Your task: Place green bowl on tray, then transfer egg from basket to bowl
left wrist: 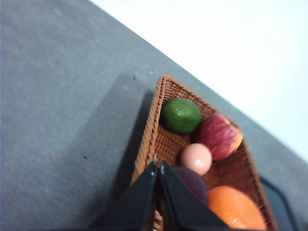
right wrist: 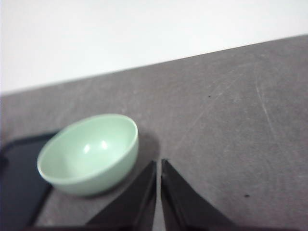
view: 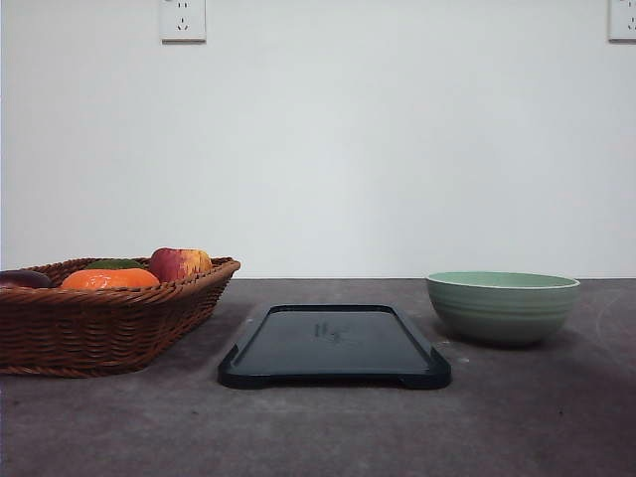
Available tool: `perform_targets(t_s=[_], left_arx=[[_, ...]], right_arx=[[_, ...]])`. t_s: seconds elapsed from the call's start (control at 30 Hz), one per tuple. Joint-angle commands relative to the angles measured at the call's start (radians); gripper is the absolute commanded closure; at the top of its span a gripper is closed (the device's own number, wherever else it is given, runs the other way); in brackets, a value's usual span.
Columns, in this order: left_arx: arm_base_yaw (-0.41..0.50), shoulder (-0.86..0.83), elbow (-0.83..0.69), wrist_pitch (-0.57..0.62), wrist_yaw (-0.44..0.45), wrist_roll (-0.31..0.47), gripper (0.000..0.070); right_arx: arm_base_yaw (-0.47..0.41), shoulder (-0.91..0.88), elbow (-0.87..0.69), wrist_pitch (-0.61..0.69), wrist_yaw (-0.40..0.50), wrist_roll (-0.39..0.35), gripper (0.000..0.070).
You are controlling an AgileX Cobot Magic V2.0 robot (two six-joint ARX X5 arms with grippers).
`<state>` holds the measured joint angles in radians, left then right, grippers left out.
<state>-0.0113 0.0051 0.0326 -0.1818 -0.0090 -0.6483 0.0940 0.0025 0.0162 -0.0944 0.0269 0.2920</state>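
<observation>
Table (view: 328,427): grey, matte surface, faint scuffs, set against a plain white wall (view: 397,149) with two socket plates near the top edge.

Basket (view: 99,323): brown woven wicker, shallow, braided rim; stands on the robot's left side of the table. Contents, as seen in the left wrist view: one egg (left wrist: 196,159), smooth, pale reddish-brown, lying near the middle of the basket, touching or just beside a red-and-yellow apple (left wrist: 219,136); one green round fruit (left wrist: 180,115) in a corner, next to the apple; one orange fruit (left wrist: 236,208); one dark purple item (left wrist: 192,182), partly hidden behind the tool, kind not determinable. In the front view the egg is hidden below the rim.

Tray (view: 335,345): near-black, rectangular, rounded corners, low rim, small corner feet; centre of the table, between basket and bowl, apart from both. Surface bare.

Green bowl (view: 503,306): pale sage, ridged outside, lighter rim; upright on the table just to the right of the tray, not on it. Inside glossy, nothing in it.

Left tool (left wrist: 158,166): black fingers brought together, tips almost touching, holding nothing; sits over the basket's rim.

Right tool (right wrist: 159,164): black fingers together, thin slit between, holding nothing; over bare table beside the bowl, not touching it.
</observation>
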Motion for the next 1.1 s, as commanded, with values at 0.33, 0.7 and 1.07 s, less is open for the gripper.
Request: perform_targets(t_s=[0.33, 0.7, 1.07], left_arx=[[0.001, -0.001, -0.018, 0.297, -0.015, 0.168, 0.0700], [0.001, 0.033, 0.095, 0.361, -0.069, 0.251, 0.0700], [0.000, 0.260, 0.330, 0.183, -0.057, 0.275, 0.0700]], right_arx=[[0.001, 0.002, -0.003, 0.284, 0.000, 0.081, 0.0693], [0.001, 0.036, 0.121, 0.292, 0.001, -0.023, 0.0693], [0.001, 0.232, 0.269, 0.222, -0.050, -0.057, 0.0693]])
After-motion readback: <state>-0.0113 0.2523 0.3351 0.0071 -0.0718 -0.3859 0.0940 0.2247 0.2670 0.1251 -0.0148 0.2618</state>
